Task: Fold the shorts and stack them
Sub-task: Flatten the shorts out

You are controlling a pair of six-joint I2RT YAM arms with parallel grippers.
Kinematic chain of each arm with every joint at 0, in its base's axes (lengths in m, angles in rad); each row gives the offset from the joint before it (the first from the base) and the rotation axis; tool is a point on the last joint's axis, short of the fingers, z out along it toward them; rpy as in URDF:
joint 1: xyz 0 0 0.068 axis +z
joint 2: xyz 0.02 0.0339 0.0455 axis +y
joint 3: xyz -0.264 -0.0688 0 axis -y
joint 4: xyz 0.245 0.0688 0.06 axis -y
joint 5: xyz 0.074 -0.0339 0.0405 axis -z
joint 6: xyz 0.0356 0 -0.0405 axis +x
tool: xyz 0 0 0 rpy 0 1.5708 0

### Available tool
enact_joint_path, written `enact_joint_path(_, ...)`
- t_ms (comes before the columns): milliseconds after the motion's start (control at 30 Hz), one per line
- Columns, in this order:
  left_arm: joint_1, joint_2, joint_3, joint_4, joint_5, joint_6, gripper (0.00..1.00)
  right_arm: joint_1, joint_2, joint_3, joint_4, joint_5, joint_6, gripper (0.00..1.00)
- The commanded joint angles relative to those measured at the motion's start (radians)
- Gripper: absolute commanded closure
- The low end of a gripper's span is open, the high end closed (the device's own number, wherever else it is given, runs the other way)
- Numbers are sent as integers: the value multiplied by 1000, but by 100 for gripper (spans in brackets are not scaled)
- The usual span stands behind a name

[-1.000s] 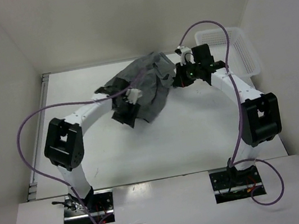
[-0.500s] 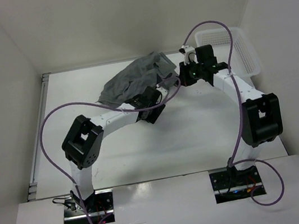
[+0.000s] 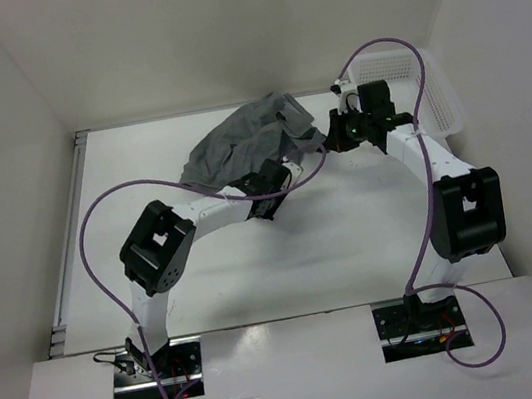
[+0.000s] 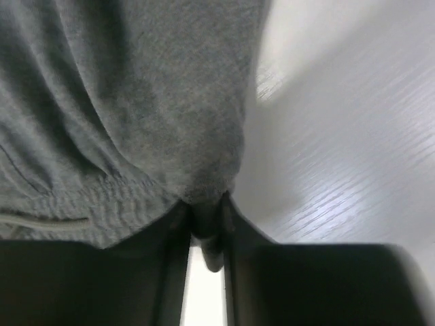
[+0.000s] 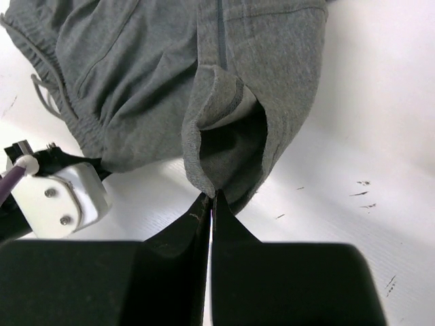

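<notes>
nearest the bases, the left arm [image 3: 157,249] has swung its elbow in toward the middle since a second ago, and its forearm now lies low over the desk [image 3: 354,246], reaching toward 2 to 3 o'clock. the left tool [image 3: 272,174], wider a moment ago, has closed on a bunch of grey cloth at the 6 o'clock edge of the shorts [image 3: 246,140]; its wrist view shows fabric pinched down between the fingers [image 4: 175,244]. the flap that hung toward 6 o'clock earlier is gone, and the shorts now sit as a crumpled heap at the far middle of the desk, not yet flat. i judge this a fresh grip for spreading the cloth before any fold. farther off, the right arm [image 3: 465,208] bends in from 3 o'clock. the right tool [image 3: 330,136] is shut on a hem fold at the heap's 3 o'clock edge and has drawn slightly toward the white basket [image 3: 436,91].
</notes>
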Motion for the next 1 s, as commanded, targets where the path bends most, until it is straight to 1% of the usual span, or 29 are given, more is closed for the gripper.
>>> enact_joint_path(0,0,58,-26,-17,41,0,82,0,-51,-9,69,15,9,100)
enact_joint_path(33,0,58,-26,-29,41,0,88,0,-41,6,69,41,9,100)
enact_joint_path(67,36,29,-50,-30,41,0,91,0,-28,27,80,50,9,100)
enact_joint_path(167,138,-57,-72,-40,16,0,96,-10,-4,93,91,79,21,100)
enact_joint_path(200,235,-116,-72,-52,16,0,96,-24,5,113,91,79,22,100)
enact_joint_path(267,340,-191,-34,-121,7,0,96,-53,21,161,91,91,32,100)
enact_joint_path(300,430,-218,-23,-157,7,0,96,-65,31,173,77,91,19,100)
enact_joint_path(400,511,-345,-46,-218,19,0,96,-76,31,183,43,62,-1,100)
enact_joint_path(433,511,-403,-61,-236,28,0,96,-76,18,158,33,29,-29,100)
enact_joint_path(533,511,-478,-121,-338,37,0,96,-76,-21,100,-18,-24,-87,100)
enact_joint_path(567,511,-494,-138,-356,47,0,96,-76,-30,86,-39,-40,-142,100)
enact_joint_path(633,511,-534,-199,-402,47,0,96,-76,-63,48,-142,-82,-231,100)
enact_joint_path(667,511,-549,-222,-428,47,0,96,-76,-76,35,-182,-132,-311,100)
enact_joint_path(700,500,-584,-278,-428,47,0,96,-76,-97,3,-219,-155,-337,100)
enact_joint_path(733,500,-603,-309,-444,34,0,96,-44,-106,-9,-298,-175,-368,100)
enact_joint_path(800,467,-662,-372,-455,11,0,96,22,-122,-52,-364,-185,-466,100)
enact_joint_path(833,434,-686,-424,-470,11,0,96,92,-131,-64,-410,-185,-491,100)
enact_joint_path(933,382,-770,-475,-505,-13,0,96,167,-143,-74,-499,-218,-555,100)
enact_joint_path(967,382,-785,-495,-540,-13,0,96,190,-143,-83,-521,-218,-569,100)
